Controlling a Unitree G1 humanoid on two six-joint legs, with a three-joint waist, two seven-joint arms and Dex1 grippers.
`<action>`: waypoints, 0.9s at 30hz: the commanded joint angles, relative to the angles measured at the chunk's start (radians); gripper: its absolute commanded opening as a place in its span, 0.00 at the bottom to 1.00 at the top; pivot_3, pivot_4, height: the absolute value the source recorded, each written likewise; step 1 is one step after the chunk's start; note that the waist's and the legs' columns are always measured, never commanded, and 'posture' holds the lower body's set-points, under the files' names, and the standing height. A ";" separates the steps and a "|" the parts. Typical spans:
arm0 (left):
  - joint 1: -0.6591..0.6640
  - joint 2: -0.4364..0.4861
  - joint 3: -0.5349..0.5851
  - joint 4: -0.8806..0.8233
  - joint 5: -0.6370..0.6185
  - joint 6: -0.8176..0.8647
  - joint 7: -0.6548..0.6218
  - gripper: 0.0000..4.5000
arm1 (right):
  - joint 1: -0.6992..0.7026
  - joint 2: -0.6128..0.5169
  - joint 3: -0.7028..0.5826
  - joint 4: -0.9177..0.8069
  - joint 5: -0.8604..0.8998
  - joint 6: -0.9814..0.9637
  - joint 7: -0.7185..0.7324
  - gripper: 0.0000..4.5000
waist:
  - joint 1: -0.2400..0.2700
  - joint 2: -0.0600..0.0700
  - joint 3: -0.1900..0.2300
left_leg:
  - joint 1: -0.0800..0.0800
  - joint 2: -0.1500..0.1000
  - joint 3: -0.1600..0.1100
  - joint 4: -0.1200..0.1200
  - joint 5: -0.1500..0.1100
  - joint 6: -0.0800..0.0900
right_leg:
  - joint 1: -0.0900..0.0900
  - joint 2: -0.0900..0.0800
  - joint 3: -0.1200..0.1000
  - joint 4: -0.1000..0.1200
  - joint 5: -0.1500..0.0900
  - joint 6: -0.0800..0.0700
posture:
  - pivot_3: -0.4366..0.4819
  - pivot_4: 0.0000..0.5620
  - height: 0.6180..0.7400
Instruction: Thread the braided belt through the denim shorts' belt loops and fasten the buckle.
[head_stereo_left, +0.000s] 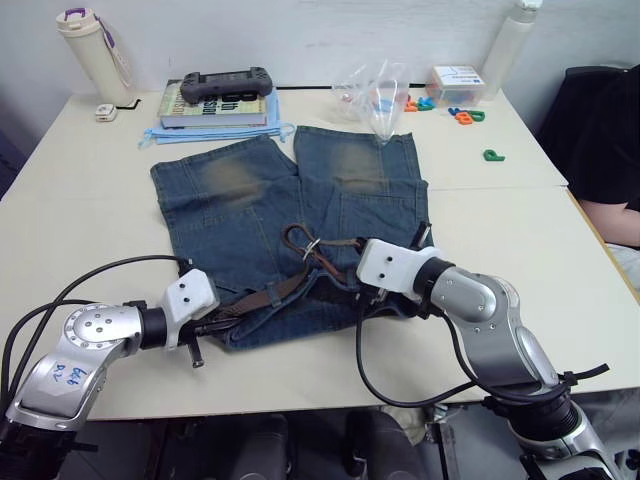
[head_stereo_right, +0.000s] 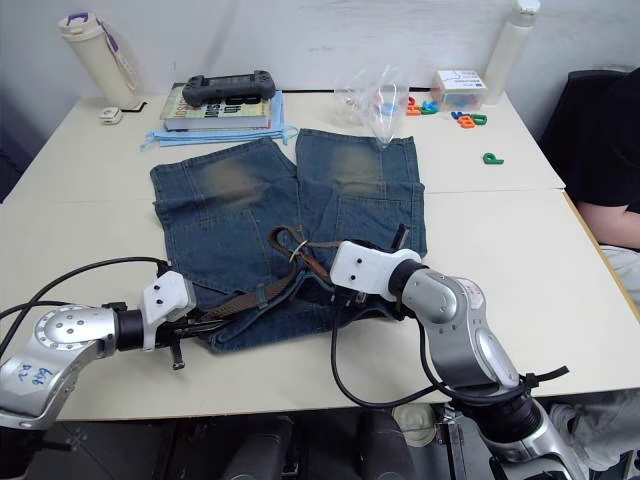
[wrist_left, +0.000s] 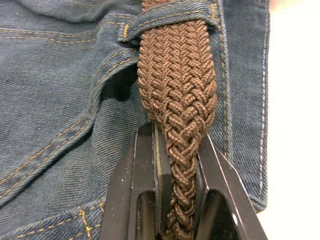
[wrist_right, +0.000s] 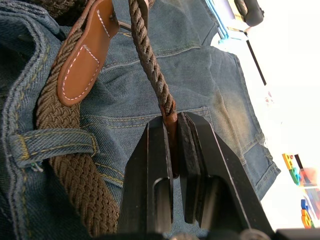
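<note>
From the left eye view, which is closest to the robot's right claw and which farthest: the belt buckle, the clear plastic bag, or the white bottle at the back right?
1. The buckle, just beyond and left of the right claw, on the denim shorts.
2. The clear plastic bag, past the shorts' far leg hem.
3. The white bottle, at the table's far right edge.

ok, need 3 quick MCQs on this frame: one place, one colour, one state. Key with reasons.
1. Where does the game controller lie?
A. on the books
B. on the denim shorts
C. beside the bottle

2. What colour is the braided belt?
A. black
B. dark brown
C. white

3. What is the left claw doing?
A. open above the table
B. shut on the braided belt
C. shut on a belt loop

Key: 1 A, it sits on the books behind the denim shorts. 2 B, the weave is dark brown. 3 B, the fingers clamp the belt just short of a belt loop.
</note>
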 joint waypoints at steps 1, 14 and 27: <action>0.017 0.013 0.026 0.096 0.087 -0.086 0.036 0.03 | 0.053 -0.028 -0.050 -0.107 -0.013 0.008 -0.019 0.00 | 0.001 0.000 0.000 | 0.000 0.000 0.000 0.000 0.000 0.000 | 0.000 0.000 0.000 0.000 0.000 0.000 | 0.48 0.27 0.40; 0.096 -0.043 0.087 0.173 0.076 -0.074 0.111 0.03 | 0.354 -0.184 -0.217 -0.181 -0.033 -0.007 -0.047 0.00 | 0.000 0.001 0.000 | 0.020 0.002 -0.001 -0.010 -0.001 0.000 | 0.020 0.001 -0.002 -0.008 -0.001 -0.001 | 0.48 0.27 0.40; 0.144 -0.084 0.174 0.413 0.042 -0.106 0.149 0.03 | 0.408 -0.247 -0.308 -0.123 -0.033 -0.042 -0.073 0.00 | -0.001 0.011 -0.006 | 0.029 0.008 -0.001 -0.011 -0.003 -0.004 | 0.029 0.006 -0.003 -0.011 -0.002 -0.002 | 0.48 0.27 0.40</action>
